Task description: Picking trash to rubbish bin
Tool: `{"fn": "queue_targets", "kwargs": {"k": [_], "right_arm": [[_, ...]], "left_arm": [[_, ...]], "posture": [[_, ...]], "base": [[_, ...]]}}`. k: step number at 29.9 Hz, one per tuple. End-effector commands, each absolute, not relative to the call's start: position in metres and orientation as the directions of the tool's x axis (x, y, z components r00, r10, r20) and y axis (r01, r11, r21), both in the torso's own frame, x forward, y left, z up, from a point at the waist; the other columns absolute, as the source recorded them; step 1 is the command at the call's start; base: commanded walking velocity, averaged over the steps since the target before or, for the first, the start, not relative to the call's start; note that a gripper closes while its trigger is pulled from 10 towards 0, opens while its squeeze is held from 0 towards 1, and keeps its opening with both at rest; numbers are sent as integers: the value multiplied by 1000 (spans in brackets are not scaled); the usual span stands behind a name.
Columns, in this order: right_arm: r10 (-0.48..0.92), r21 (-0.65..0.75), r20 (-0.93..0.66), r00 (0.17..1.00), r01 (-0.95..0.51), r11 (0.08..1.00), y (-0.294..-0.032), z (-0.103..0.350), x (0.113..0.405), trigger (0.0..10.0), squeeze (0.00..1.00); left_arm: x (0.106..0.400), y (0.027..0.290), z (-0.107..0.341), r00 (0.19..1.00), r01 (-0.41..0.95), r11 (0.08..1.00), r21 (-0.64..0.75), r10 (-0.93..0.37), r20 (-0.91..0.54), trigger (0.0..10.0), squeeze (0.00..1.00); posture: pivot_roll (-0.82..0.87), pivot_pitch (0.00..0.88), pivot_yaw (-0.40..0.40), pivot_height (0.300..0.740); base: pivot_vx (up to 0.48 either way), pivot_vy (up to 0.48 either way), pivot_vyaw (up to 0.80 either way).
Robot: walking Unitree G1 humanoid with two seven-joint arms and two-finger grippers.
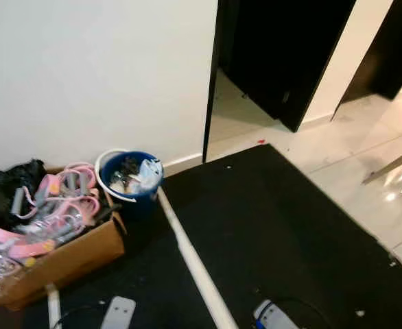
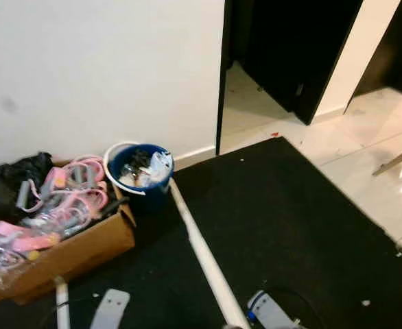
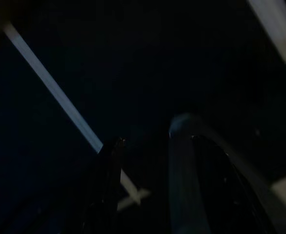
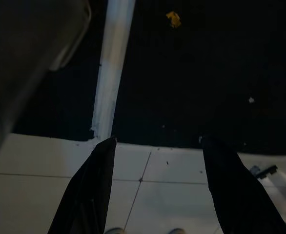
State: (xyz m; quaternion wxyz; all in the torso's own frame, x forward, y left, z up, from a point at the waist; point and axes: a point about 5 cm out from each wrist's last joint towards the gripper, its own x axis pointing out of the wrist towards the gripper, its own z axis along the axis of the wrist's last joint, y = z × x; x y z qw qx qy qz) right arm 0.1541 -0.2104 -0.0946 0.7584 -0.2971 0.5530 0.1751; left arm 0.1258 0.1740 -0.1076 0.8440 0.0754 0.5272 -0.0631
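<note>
A blue rubbish bin point(image 1: 131, 179), already holding trash, stands against the far white wall point(image 1: 84, 75), touching a cardboard box point(image 1: 64, 257) on its left. A white strip point(image 1: 194, 264) runs near-to-far across the black mat point(image 1: 283, 233), with open mat to its right. The right gripper point(image 4: 157, 146) hangs over the mat's edge with fingers apart, holding nothing. The left gripper point(image 3: 148, 141) is too dark to judge.
</note>
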Motion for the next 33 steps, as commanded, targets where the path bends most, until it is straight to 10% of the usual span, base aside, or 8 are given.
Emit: {"fn": "queue_targets", "kwargs": {"k": [1,33], "right_arm": [[-57,-251,-944,326,-594,764,-208,-96,152,10000,0],[-38,-241,-945,324,-616,750,-195,-99,148,10000,0]], "left_arm": [[121,174,-109,414,175,983,50,-28,-910,10000,0],[119,175,-110,403,186,982,45,-35,-914,10000,0]], "posture": [[16,31,18,740],[18,26,16,740]], "base": [[0,-480,0],[0,-480,0]]}}
